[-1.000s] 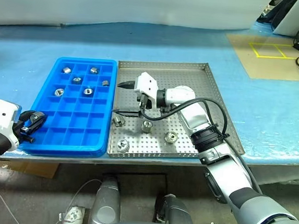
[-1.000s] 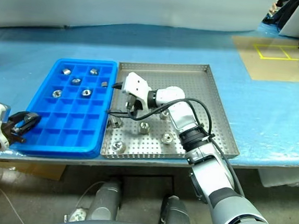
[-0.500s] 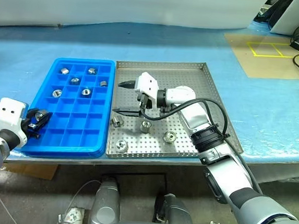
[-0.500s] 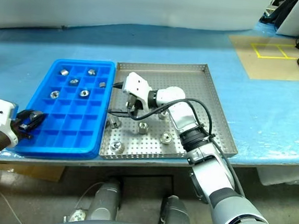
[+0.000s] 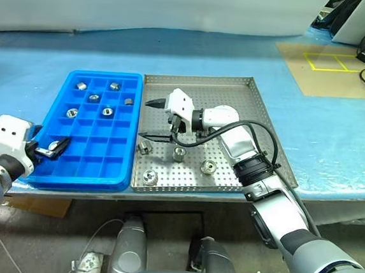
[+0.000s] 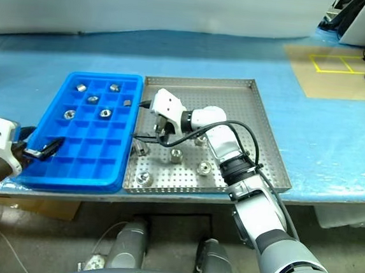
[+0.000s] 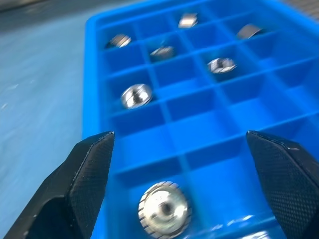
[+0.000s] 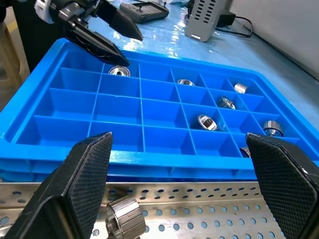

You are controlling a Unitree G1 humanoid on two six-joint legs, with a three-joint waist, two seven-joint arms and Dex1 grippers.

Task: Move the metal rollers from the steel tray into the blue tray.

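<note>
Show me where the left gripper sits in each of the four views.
Left eye view: left gripper at the picture's left edge, over the blue tray's near left corner.
Right eye view: same corner, lower left.
Left wrist view: its own open jaws frame the tray, above a roller.
Right wrist view: across the tray, over its far rim.
Shared landmark: the blue tray.

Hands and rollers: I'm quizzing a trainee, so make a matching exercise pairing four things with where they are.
1 left hand
2 right hand
3 roller nearest left hand
4 roller nearest right hand

A on the steel tray floor
B open, at the steel tray's left edge
C in a blue tray compartment
D open, at the blue tray's near-left corner

Pairs: 1-D, 2-B, 3-C, 4-A
</note>
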